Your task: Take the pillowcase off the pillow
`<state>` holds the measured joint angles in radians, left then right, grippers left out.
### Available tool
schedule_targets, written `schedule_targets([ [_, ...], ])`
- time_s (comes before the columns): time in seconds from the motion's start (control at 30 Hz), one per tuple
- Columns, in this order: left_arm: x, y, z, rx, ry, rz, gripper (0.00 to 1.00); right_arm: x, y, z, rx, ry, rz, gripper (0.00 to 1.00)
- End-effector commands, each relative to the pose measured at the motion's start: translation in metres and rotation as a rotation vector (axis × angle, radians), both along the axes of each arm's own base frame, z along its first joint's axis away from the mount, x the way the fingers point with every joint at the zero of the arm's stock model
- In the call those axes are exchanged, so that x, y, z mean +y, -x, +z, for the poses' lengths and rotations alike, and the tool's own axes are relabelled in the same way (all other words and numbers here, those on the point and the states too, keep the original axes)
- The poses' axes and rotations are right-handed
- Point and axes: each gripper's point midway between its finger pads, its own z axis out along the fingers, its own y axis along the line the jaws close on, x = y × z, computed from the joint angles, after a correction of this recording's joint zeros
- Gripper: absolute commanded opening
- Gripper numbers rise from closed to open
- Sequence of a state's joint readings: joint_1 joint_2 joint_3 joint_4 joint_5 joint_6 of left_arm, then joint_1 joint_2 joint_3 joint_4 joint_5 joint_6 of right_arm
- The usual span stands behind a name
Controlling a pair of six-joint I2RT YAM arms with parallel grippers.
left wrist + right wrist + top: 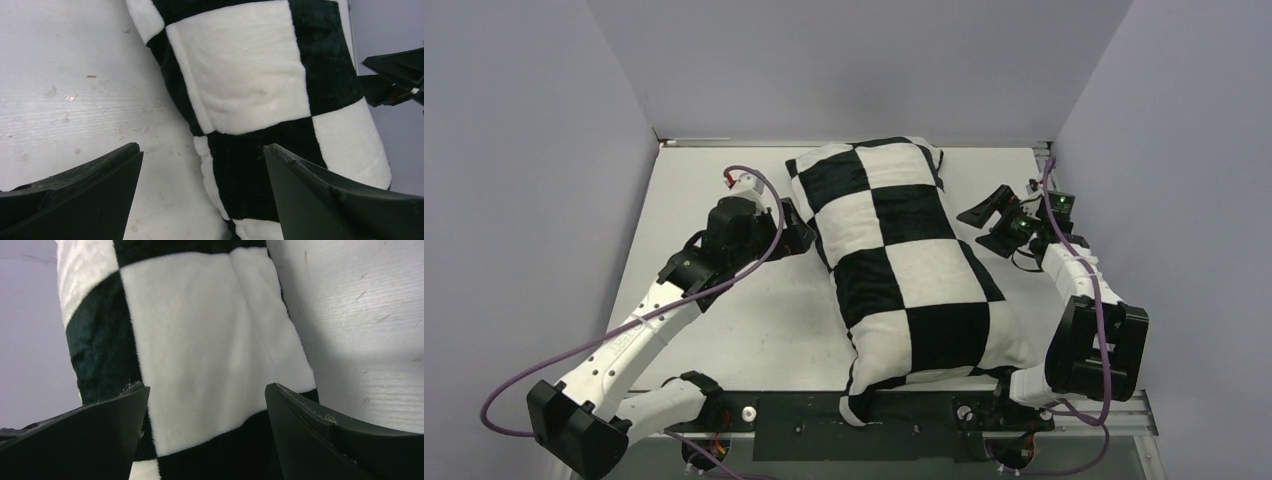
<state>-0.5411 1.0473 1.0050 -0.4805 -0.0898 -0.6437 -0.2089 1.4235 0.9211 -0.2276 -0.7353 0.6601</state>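
**A:** What does the overhead view give?

**B:** The pillowcase [904, 260] lies lengthwise down the middle of the white surface [724, 330]. Its far end is near the back wall [854, 70], and its near end reaches over the dark strip between the arm bases. It looks plump and full, and the pillow inside is hidden. The left end effector [800, 233] sits right at the cover's left edge. From above it is one dark mass, so neither its opening nor any contact can be told. The right end effector [972, 230] stands opposite at the right edge, with its two fingers spread and their tips close to the fabric.

**A:** And the left wrist view?

**B:** It settles what the overhead one cannot. The left fingers [90, 195] are wide apart with nothing between them. One is over bare surface and the other is over a black square, with the cover's side edge running through the gap. Whether they rest on anything cannot be told. This view also catches the right end effector [395, 75] as a dark shape past the far side of the cover.

**A:** The right wrist view?

**B:** Its fingers [325, 440] are also apart and grip nothing. A large white square of the pillowcase fills the space between them, with black squares along its borders. Bare surface lies to the right of the cover and grey wall to the left. The plush nap of the fabric shows here, which the overhead view is too far off to show.
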Motion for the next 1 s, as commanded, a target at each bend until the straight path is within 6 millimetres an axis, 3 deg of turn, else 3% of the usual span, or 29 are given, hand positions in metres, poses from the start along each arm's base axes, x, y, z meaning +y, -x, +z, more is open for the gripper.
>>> schedule_targets([
  [0.0, -0.033, -0.016, 0.036, -0.087, 0.168, -0.073, 0.96, 0.018, 0.001, -0.002, -0.076, -0.073, 0.075, 0.90],
  [0.1, -0.044, -0.021, 0.028, -0.070, 0.195, -0.099, 0.96, 0.035, 0.009, -0.008, -0.077, -0.110, 0.124, 0.90],
  [0.27, -0.057, -0.023, 0.013, -0.023, 0.204, -0.144, 0.96, 0.078, 0.018, 0.001, -0.115, -0.169, 0.216, 0.90],
  [0.43, -0.051, -0.025, 0.005, -0.011, 0.165, -0.122, 0.96, 0.137, 0.031, 0.013, -0.136, -0.195, 0.341, 0.90],
  [0.57, -0.036, -0.028, 0.003, -0.014, 0.110, -0.079, 0.96, 0.161, 0.035, 0.022, -0.154, -0.204, 0.389, 0.90],
  [0.67, -0.025, -0.030, 0.001, -0.007, 0.084, -0.055, 0.96, 0.157, 0.030, 0.027, -0.165, -0.172, 0.401, 0.90],
  [0.87, 0.000, -0.026, -0.004, -0.006, 0.013, -0.002, 0.96, 0.116, 0.012, 0.034, -0.195, -0.182, 0.333, 0.90],
  [0.97, 0.008, -0.024, -0.007, -0.002, -0.008, 0.013, 0.96, 0.111, 0.005, 0.030, -0.202, -0.189, 0.318, 0.90],
])
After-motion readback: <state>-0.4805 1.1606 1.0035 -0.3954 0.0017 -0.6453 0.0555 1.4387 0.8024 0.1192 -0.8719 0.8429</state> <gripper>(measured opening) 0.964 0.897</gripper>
